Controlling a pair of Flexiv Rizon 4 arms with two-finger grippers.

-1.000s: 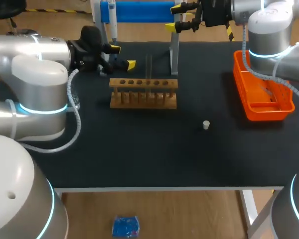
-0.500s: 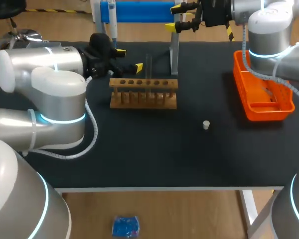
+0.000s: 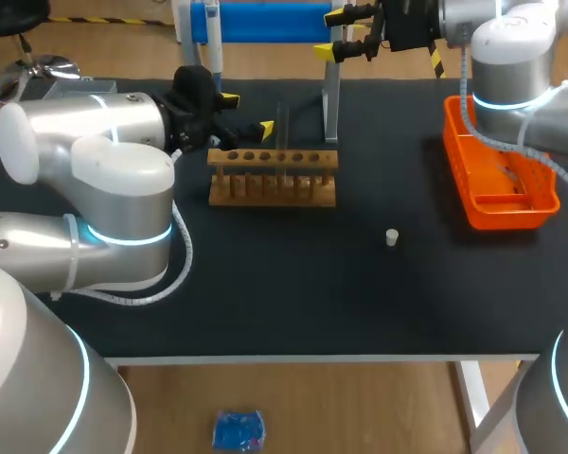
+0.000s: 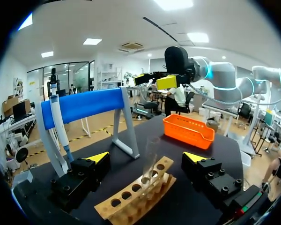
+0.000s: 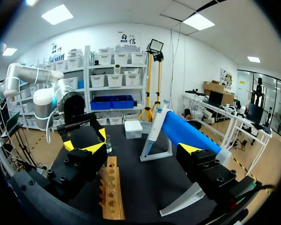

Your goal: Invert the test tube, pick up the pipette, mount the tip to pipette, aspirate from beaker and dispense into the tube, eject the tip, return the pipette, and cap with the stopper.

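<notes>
Head view:
- L gripper [image 3: 246,112] sits at the rear of the wooden rack [image 3: 273,177]. Yellow tips are spread wide, both left of the test tube [image 3: 282,121].
- Tube is upright in a rack hole, right of the rack's middle.
- R gripper [image 3: 333,33] hangs over the table's [image 3: 265,293] back edge, by the right end of the blue stand [image 3: 265,21]. Fingers are wide apart, nothing held.
- Pipette [image 3: 213,43] hangs at the stand's left end.
- Stopper [image 3: 392,237] stands alone, front-right of the rack and well apart from rack and orange basket [image 3: 497,180].
- Basket lies along the right edge.
- Widest gaps: rack to front edge, and rack to basket.

L wrist view only:
- Shows what the overhead can't settle. The tube [image 4: 150,154] stands just beyond the L gripper's [image 4: 146,158] open fingers, so no grip yet.
- Rack [image 4: 136,199] is right under the fingers.
- Pipette [image 4: 61,126] is just beyond the one finger, close. Basket [image 4: 187,131] is farther out.
- R gripper [image 4: 159,80] shows high past the tube.

R wrist view only:
- R gripper [image 5: 138,147] gapes wide, nothing between the fingers.
- Ahead of it are the rack [image 5: 111,187], seen end-on, and the pipette [image 5: 155,126] on its stand.
- Past the rack's far end is a small clear vessel, looks like the beaker [image 5: 107,142]. Head view hides it behind the L arm.
- Tube too faint to pick out here.
</notes>
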